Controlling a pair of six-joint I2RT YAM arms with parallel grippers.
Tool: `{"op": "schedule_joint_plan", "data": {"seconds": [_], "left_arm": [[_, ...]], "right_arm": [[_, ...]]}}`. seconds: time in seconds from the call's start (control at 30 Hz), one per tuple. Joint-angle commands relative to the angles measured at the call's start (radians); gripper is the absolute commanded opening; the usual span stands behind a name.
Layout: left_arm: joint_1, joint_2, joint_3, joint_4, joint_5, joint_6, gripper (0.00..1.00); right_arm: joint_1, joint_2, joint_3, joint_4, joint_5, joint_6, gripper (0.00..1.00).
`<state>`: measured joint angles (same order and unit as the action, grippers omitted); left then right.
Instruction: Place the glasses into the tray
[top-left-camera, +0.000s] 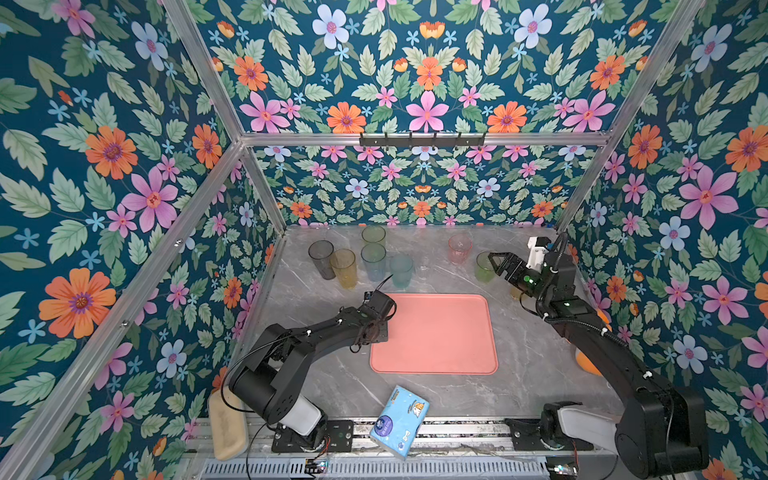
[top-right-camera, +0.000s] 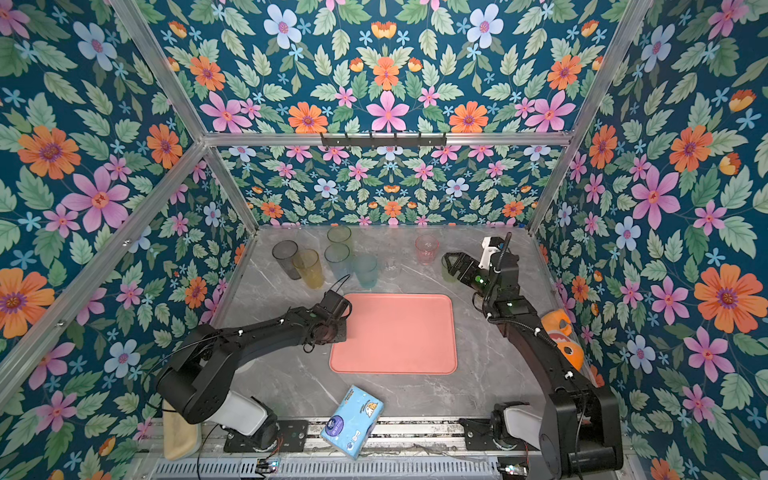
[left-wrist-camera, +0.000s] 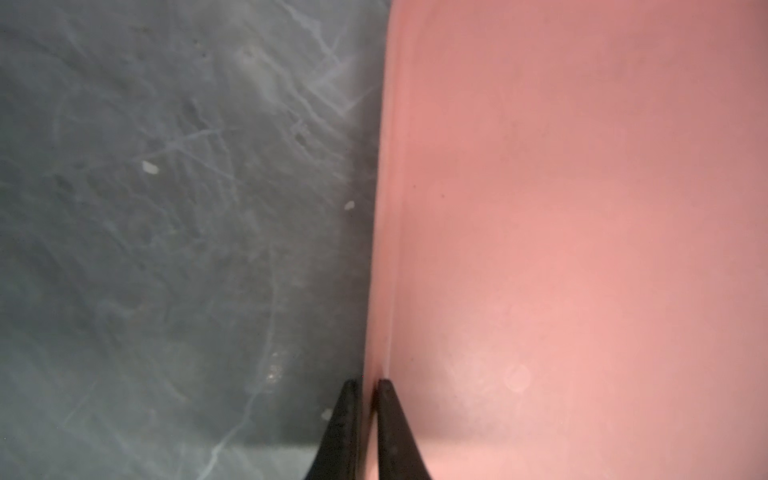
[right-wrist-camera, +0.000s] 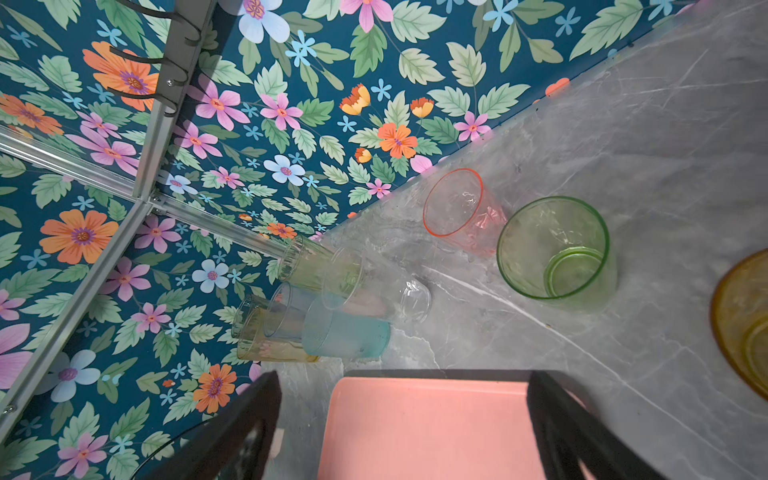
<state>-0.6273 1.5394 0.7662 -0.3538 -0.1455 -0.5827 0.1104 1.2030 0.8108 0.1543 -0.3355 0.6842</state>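
Closest to us, the blue tissue pack (top-left-camera: 399, 419) lies skewed across the front edge of the grey marble table (top-left-camera: 316, 386), between the two arm bases. Just behind it the salmon-pink tray (top-left-camera: 440, 336) sits flat mid-table.

Now the left gripper (left-wrist-camera: 368, 380): it points straight down at the tray's left rim. In the wrist view its black fingers (left-wrist-camera: 345, 419) are squeezed to a sliver astride that rim, one over marble and one over pink. It looks pinched on the tray's edge.

Over at the far right, the right gripper (top-left-camera: 494, 268) hovers with jaws spread wide and nothing between them. It is right by the short green glass (right-wrist-camera: 555, 249). The short amber glass (right-wrist-camera: 744, 324) stands just beside that one, and the pink glass (top-left-camera: 459, 248) is nearer the back wall.

Far left, there's a tight cluster: the tall grey glass (top-left-camera: 321, 257), the tall yellow glass (top-left-camera: 344, 268), the pale green glass (top-left-camera: 373, 235) rearmost, the blue glass (top-left-camera: 373, 262), the teal glass (top-left-camera: 401, 270) and the clear glass (right-wrist-camera: 411, 301). Every one stands upright on the marble beyond the tray's far edge, outside the tray.
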Motion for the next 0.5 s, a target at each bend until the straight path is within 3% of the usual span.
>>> {"op": "schedule_joint_plan", "data": {"seconds": [0.0, 0.17, 0.33, 0.47], "left_arm": [[0.013, -0.004, -0.001, -0.024, 0.001, 0.054, 0.13], [0.018, -0.008, 0.022, -0.02, 0.006, 0.061, 0.14], [0.017, -0.027, 0.056, -0.023, 0.013, 0.055, 0.36], [0.018, -0.044, 0.116, -0.063, -0.004, 0.062, 0.43]], "right_arm": [[0.002, 0.006, 0.015, -0.011, -0.001, -0.001, 0.94], [0.004, 0.028, 0.039, -0.035, -0.029, -0.007, 0.94], [0.007, 0.039, 0.052, -0.039, -0.041, -0.003, 0.94], [0.011, 0.042, 0.063, -0.051, -0.047, -0.002, 0.93]]}}
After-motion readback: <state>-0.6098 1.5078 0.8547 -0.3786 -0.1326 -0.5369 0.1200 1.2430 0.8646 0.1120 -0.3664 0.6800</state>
